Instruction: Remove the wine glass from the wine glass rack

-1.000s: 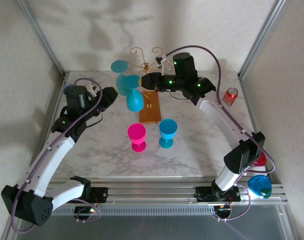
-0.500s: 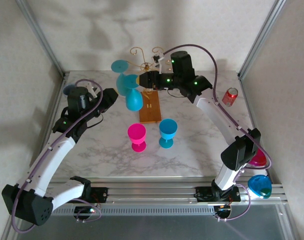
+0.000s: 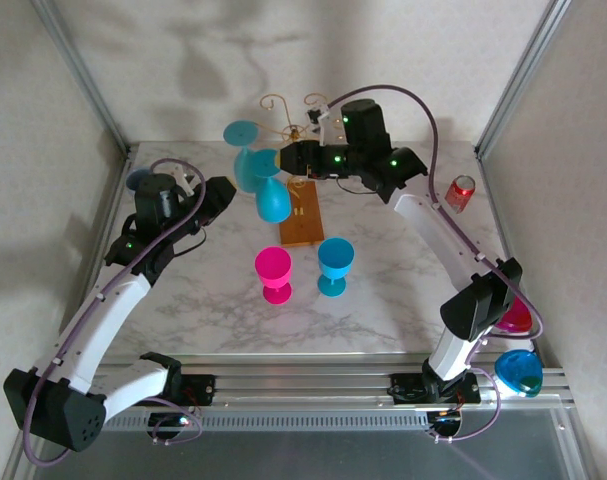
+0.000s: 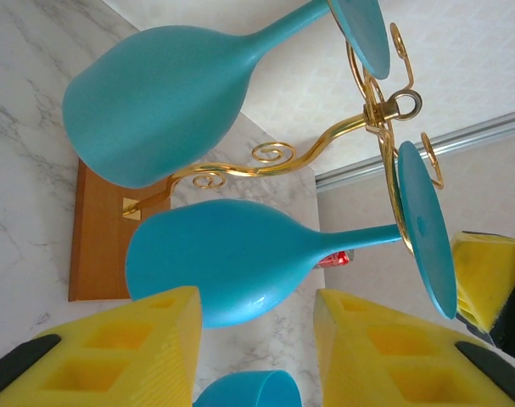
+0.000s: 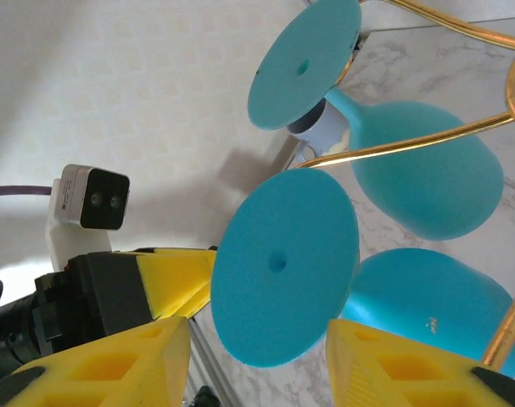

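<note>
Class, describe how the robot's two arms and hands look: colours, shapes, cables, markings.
The left arm and right arm each have long white links, black joints and wrist housings, and a purple cable looping alongside. Small green lights glow on the black parts. The left hand and right hand carry blocky yellow pads with recessed pockets on black mounts.

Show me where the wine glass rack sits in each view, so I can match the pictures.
Top external: the wine glass rack stands upper centre, at the back of the table.
Left wrist: the rack's wooden base is at left, gold arms rising to the upper right.
Right wrist: the rack's gold wire crosses the right side.
Shared landmark: the lower teal glass hanging on it.
</note>
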You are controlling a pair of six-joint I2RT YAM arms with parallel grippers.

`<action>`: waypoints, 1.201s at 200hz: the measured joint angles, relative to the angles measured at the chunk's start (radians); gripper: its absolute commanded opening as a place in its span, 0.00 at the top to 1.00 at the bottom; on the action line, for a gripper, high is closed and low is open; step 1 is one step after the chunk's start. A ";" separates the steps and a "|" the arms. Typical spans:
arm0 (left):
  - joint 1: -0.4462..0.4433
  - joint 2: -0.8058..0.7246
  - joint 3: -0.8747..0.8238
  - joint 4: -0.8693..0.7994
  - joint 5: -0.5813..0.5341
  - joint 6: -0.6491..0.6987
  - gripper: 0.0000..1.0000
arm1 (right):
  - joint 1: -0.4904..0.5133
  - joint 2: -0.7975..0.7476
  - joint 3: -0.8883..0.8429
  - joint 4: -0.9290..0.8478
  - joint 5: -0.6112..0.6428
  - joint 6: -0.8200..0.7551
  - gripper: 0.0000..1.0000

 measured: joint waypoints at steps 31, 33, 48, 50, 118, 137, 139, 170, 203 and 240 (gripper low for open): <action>0.000 -0.003 -0.004 0.007 0.000 0.000 0.61 | 0.002 0.011 0.036 -0.039 0.035 -0.018 0.54; 0.000 -0.003 -0.004 0.007 0.000 0.000 0.61 | 0.002 0.011 0.037 -0.040 0.037 -0.019 0.54; 0.000 -0.004 -0.006 0.008 0.000 0.000 0.61 | 0.003 0.025 0.056 -0.059 0.043 -0.026 0.54; 0.000 -0.004 -0.006 0.009 0.000 0.000 0.61 | 0.003 0.027 0.059 -0.060 0.044 -0.028 0.54; 0.009 -0.004 -0.008 0.014 0.003 0.000 0.61 | 0.019 0.076 0.142 -0.117 0.064 -0.060 0.54; 0.013 -0.004 -0.008 0.014 0.003 0.001 0.61 | 0.022 0.092 0.169 -0.135 0.066 -0.064 0.54; 0.014 -0.004 -0.008 0.014 0.003 0.001 0.61 | 0.022 0.093 0.171 -0.137 0.066 -0.065 0.54; 0.018 -0.007 -0.015 0.021 0.004 0.001 0.61 | 0.031 0.117 0.220 -0.179 0.085 -0.087 0.54; 0.024 -0.011 -0.020 0.023 0.008 0.001 0.61 | 0.037 0.128 0.247 -0.212 0.105 -0.109 0.54; 0.027 -0.017 -0.029 0.034 0.012 0.001 0.61 | 0.039 0.138 0.278 -0.251 0.121 -0.124 0.54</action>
